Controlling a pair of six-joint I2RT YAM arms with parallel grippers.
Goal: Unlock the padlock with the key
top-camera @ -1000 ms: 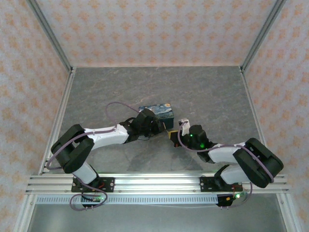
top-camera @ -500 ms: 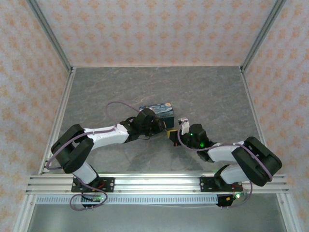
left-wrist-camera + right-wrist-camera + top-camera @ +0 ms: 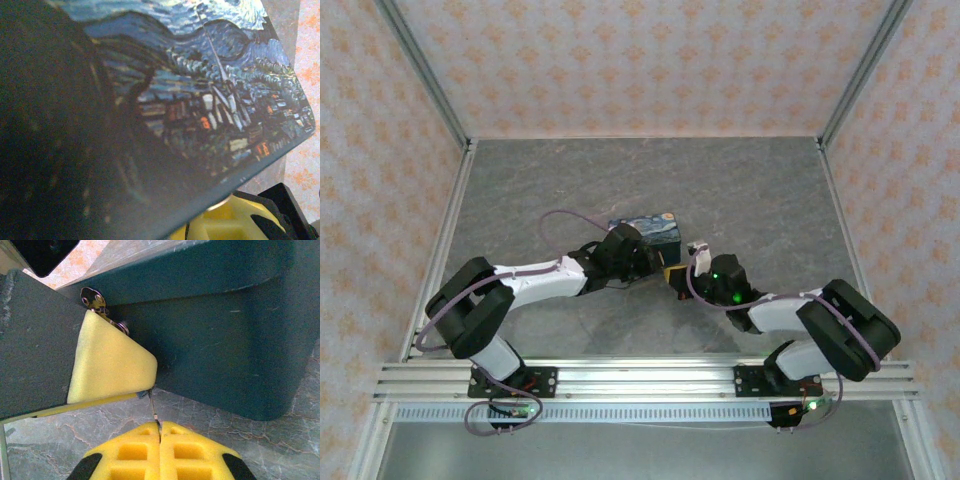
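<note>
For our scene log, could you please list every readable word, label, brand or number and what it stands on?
None: no lettering can be read in these views.
The box bears only a printed starry-night village painting.
The right claw is plain yellow, unmarked.

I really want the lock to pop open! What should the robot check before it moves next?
1. Right gripper pinching the thin metal key: ok, jaws pressed together on it.
2. Key tip in the keyhole: cannot tell.
3. Left gripper steadying the starry-night box: cannot tell.
4. Room around the key: not ok, a yellow foam pad sits right at its tip.
</note>
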